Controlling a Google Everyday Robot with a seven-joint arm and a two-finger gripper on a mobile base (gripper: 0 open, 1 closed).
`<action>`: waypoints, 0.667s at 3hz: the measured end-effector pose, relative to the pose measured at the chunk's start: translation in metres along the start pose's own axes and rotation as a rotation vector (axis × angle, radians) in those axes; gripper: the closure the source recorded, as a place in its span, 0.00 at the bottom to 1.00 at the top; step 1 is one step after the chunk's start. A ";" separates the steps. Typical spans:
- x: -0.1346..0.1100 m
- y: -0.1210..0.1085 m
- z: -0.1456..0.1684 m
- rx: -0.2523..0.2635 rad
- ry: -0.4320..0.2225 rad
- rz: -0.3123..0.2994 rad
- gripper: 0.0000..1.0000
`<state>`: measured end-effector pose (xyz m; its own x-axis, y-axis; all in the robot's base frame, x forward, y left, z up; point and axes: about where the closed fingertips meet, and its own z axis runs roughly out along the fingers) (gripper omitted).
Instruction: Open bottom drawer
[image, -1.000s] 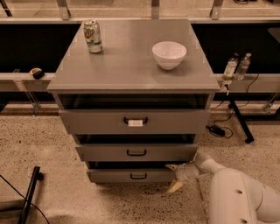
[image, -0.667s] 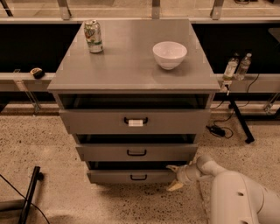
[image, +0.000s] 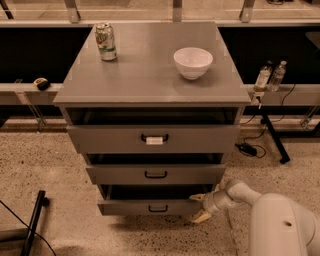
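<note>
Camera view: grey cabinet (image: 150, 80) fills the middle, white arm (image: 280, 220) low at 4 o'clock. Bottom drawer (image: 130, 206) sits at 6 o'clock, lowest of 3, and looks barely cracked out. Gripper (image: 199, 207) is at its 3 o'clock end, jaws spread apart, nowhere near the black loop handle (image: 158, 208). Most of the pull looks left to do

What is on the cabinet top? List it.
A can at back left, a white bowl at right; the bowl's inside is partly hidden. The gripper is by the bottom drawer's right end.
</note>
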<state>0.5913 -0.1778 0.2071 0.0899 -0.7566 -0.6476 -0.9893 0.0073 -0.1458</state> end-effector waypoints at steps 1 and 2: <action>-0.013 0.048 0.000 -0.099 0.019 -0.016 0.34; -0.018 0.097 -0.007 -0.177 0.034 0.004 0.42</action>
<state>0.4929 -0.1681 0.2092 0.0850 -0.7787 -0.6216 -0.9947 -0.1026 -0.0075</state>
